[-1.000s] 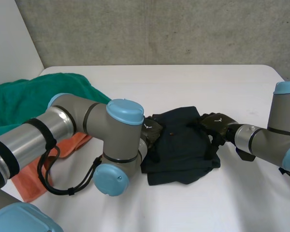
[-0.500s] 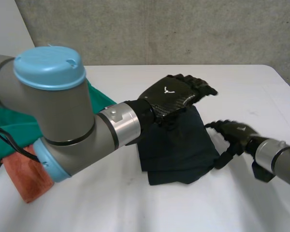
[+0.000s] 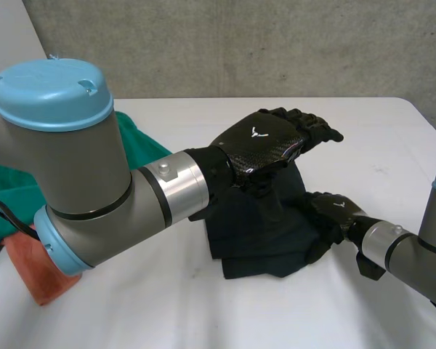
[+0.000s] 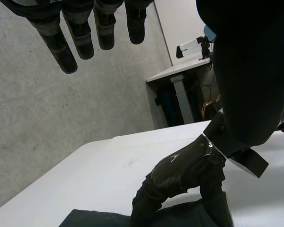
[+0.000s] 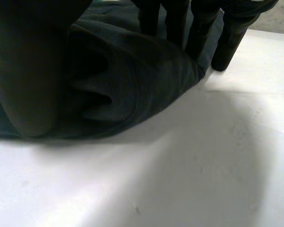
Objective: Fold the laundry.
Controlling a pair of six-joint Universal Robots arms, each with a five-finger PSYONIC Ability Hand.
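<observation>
Dark navy cloth garment (image 3: 261,233): one piece, lying part-folded in the middle of the white table (image 3: 203,109), between the two arms.

Handling properties (estimated):
- Soft and limp. It creases readily, as the ridges in the right wrist view show.
- Light. One hand should be able to lift it.
- Layers are likely to slide over each other and spread if it is dragged by one point.
- Not fragile.

Recommended hold: pinch at an edge or a corner, taking all the layers at once. Use the second hand on the opposite edge to keep the fold line straight.

Hand status:
- Right hand (image 3: 333,211): at the garment's right edge. Its fingers (image 5: 199,28) stand on the far side of a raised ridge of cloth and its thumb lies on the near side. It appears closed in a pinch on that ridge.
- Left hand (image 3: 265,142): raised above the garment's far edge and clear of the cloth. Its fingers (image 4: 68,42) are straight and spread, and it holds nothing.

Inventory:
- Navy garment: 1.
- Green terry towel (image 3: 142,142): 1, heaped on the table's left side behind the left arm.
- Orange cloth (image 3: 36,273): 1, lying nearer the front than the green towel.
- Laundry pieces in total: 3.
</observation>
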